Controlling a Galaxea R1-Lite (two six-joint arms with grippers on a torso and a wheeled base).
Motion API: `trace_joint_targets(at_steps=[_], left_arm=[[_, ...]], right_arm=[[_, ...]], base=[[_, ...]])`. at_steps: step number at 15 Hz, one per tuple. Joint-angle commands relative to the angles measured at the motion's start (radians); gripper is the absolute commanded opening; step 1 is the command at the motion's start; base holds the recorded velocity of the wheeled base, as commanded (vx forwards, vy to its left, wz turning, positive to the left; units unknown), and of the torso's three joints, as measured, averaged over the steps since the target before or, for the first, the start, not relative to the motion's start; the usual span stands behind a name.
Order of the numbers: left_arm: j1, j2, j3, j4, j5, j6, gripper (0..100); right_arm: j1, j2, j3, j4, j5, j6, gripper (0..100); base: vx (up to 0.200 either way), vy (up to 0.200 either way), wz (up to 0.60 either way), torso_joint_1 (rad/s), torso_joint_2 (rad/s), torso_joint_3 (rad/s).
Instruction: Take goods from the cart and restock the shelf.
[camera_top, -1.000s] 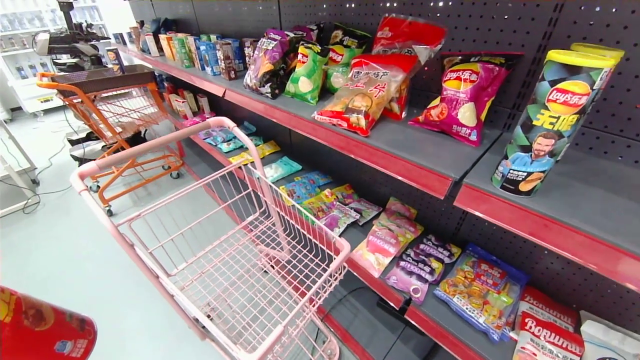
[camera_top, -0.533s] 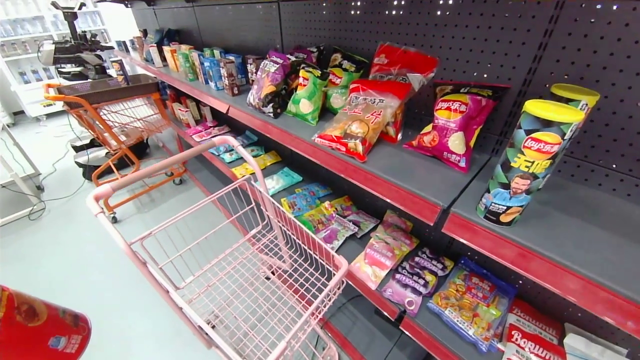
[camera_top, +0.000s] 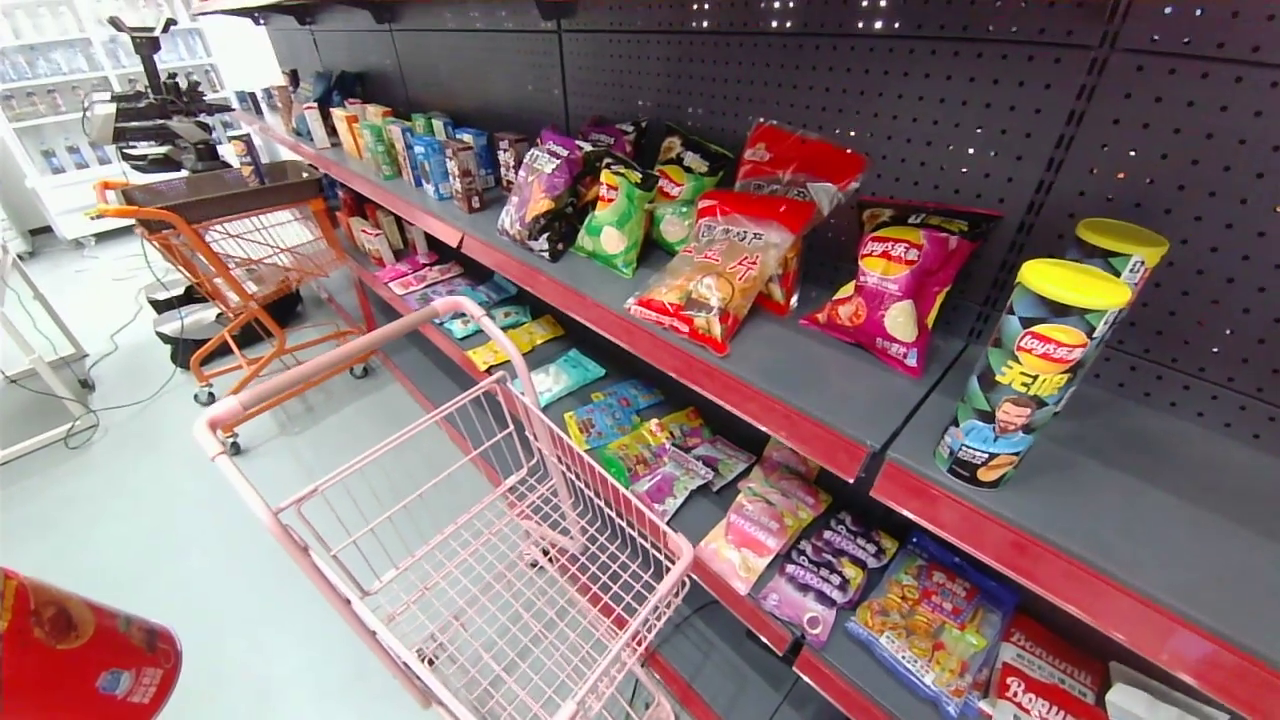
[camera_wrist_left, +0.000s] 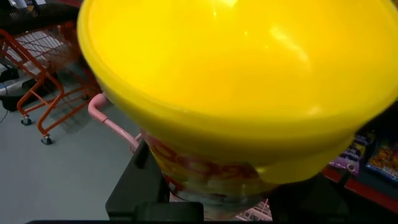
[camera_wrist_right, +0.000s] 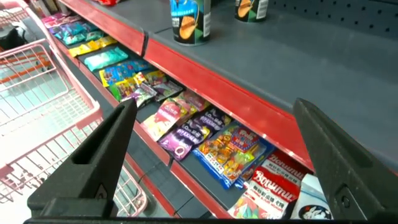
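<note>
The red can (camera_top: 78, 650), its yellow lid (camera_wrist_left: 236, 68) toward the wrist camera, sits at 8 o'clock in the head view, pinched between the dark fingers (camera_wrist_left: 146, 186) of the left gripper (camera_wrist_left: 217, 199). The head camera has moved since the earlier frames, so the whole scene sits lower; the can keeps its corner. The pink cart (camera_top: 330, 362) stands at 6 o'clock beside the shelf (camera_top: 790, 350). The right gripper (camera_wrist_right: 211, 155) is spread wide above the lower shelf's candy bags (camera_wrist_right: 186, 124). Two yellow-lidded cans (camera_top: 1030, 375) at 3 o'clock carry a printed portrait; the red can's print is too small to tell
</note>
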Motion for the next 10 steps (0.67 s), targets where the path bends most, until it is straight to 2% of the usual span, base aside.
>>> trace_joint_targets(at_steps=[1, 5, 10], left_arm=[[0.0, 0.007, 0.001, 0.0, 0.0, 0.0, 0], [0.0, 0.007, 0.005, 0.0, 0.0, 0.021, 0], [0.0, 0.007, 0.001, 0.002, -0.001, 0.024, 0]], right_arm=[[-0.002, 0.0, 0.0, -0.001, 0.0, 0.002, 100], [0.0, 0.0, 0.0, -0.001, 0.002, 0.003, 100], [0.0, 0.0, 0.0, -0.001, 0.002, 0.003, 100]], base=[[0.0, 0.0, 0.0, 0.08, -0.2, -0.095], [0.0, 0.0, -0.6, 0.014, -0.03, -0.015], [0.0, 0.0, -0.6, 0.006, 0.0, 0.001]])
